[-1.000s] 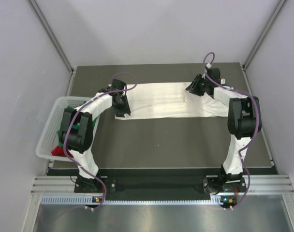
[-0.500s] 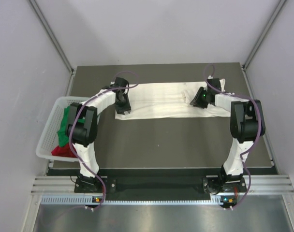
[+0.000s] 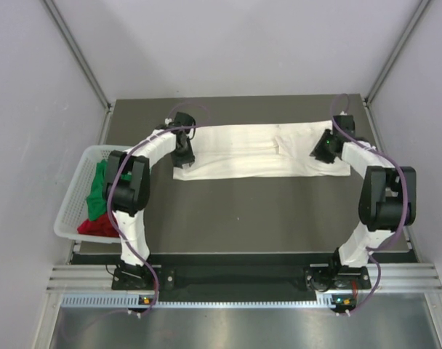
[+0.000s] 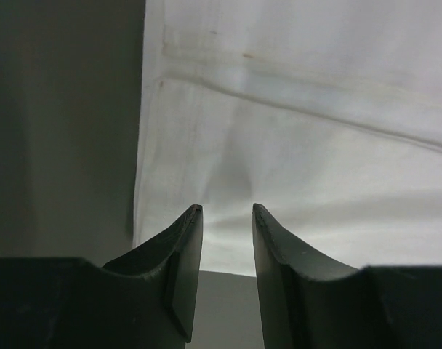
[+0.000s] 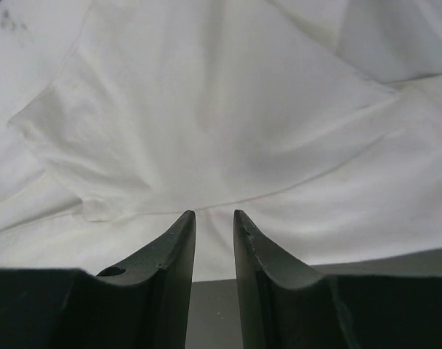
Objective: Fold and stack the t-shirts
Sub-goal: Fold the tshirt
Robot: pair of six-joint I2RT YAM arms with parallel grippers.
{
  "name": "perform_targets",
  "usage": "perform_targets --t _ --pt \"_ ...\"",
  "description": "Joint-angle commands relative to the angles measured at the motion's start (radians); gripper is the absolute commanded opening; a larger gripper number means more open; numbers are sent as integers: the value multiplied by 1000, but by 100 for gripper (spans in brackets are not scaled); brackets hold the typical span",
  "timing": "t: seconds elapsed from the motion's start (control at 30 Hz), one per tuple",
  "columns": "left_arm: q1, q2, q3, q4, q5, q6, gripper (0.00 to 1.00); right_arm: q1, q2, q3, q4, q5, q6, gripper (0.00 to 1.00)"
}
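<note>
Even bright light top cam, wrist cams softer, cream-white tee (image 4: 315,145) shadowed (foreground blurry)

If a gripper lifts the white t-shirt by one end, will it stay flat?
Probably not: the white t-shirt lies thin with soft creases, so it would likely droop. Pushed, it may bunch up rather than slide whole.

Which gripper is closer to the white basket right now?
Left. The left gripper is at the left end of the cream t-shirt, nearest the basket; the right gripper is at its opposite end.
</note>
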Motion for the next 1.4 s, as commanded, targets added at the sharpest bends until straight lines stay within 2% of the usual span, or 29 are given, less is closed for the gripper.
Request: perform_targets --t 0.0,0.33,0.53,0.77,0.93,0.97,1.07,1.17,1.23,1.37 --pt "1 27 -21 -37 -89 2 39 -80 -50 -51 -32 54 -4 28" --pt "1 82 -42 -96 -241 -30 38 -214 15 -107 40 173 -71 25" --pt "1 72 -54 -105 -249 -41 38 -240 50 -96 63 219 -94 26" --pt "1 -20 -22 -134 -189 -14 41 -253 82 -55 66 244 -97 26" --pt "1 -123 -14 -133 -8 58 46 -254 118 5 48 241 -94 26" --pt "1 -138 -22 -125 18 71 49 -253 119 14 34 238 -93 26" --pt "3 -169 -41 -117 52 104 50 -251 84 25 16 229 -91 27" --pt "15 -163 -48 -120 82 88 47 -251 41 69 -58 200 -67 32" --pt "17 -155 -59 -110 99 87 43 -251 13 96 -107 201 -21 39" --pt "15 -146 -77 -90 101 104 41 -253 -39 56 -152 171 85 45"
